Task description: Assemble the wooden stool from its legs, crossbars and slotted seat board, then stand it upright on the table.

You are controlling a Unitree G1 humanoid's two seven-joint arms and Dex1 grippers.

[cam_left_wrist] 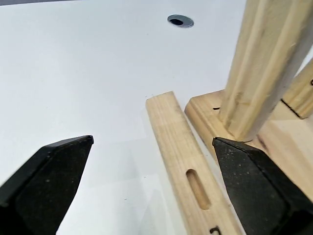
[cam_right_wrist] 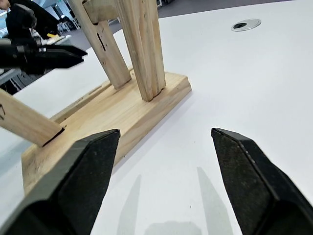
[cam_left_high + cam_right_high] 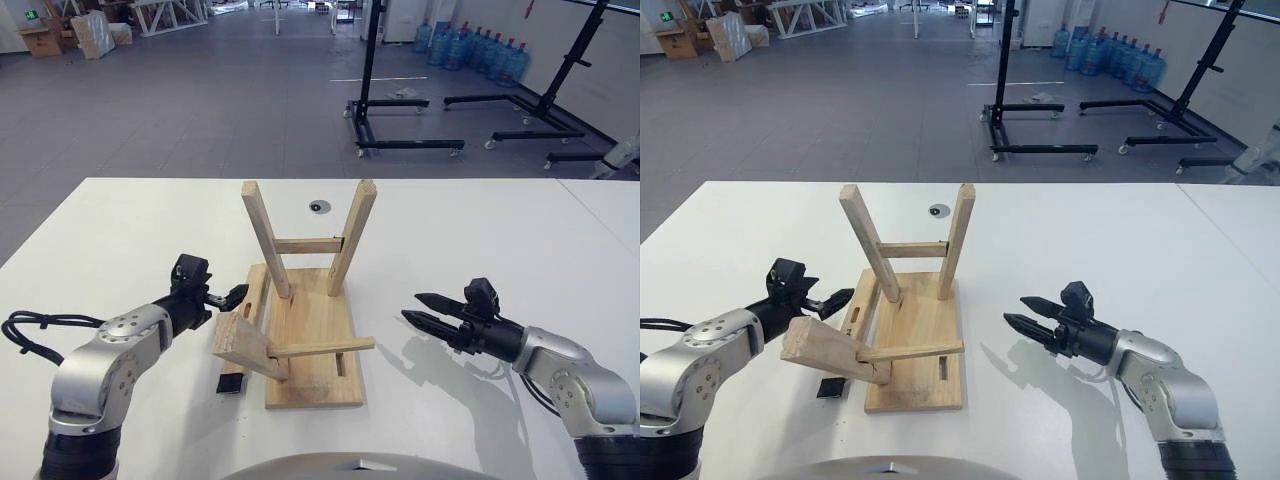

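Our left end effector [image 1: 152,141] is spread wide, both fingers still above a loose leg [image 1: 182,161] without touching it. That leg lies flat on the table [image 3: 130,230], just beside the left edge of the seat board [image 3: 318,335]. Our right end effector [image 3: 413,306] is also wide open and holds nothing. It hovers over bare table to the right of the board, well apart from it. The seat board lies flat near the middle of the table. At its far end two upright legs [image 3: 265,240] stand in their slots, joined by a short crossbar [image 3: 308,245]. At the near left corner a tilted leg [image 3: 243,345] leans outward, with a second crossbar [image 3: 325,349] sticking out over the board. A small black object [image 3: 231,383] lies just below that leg.
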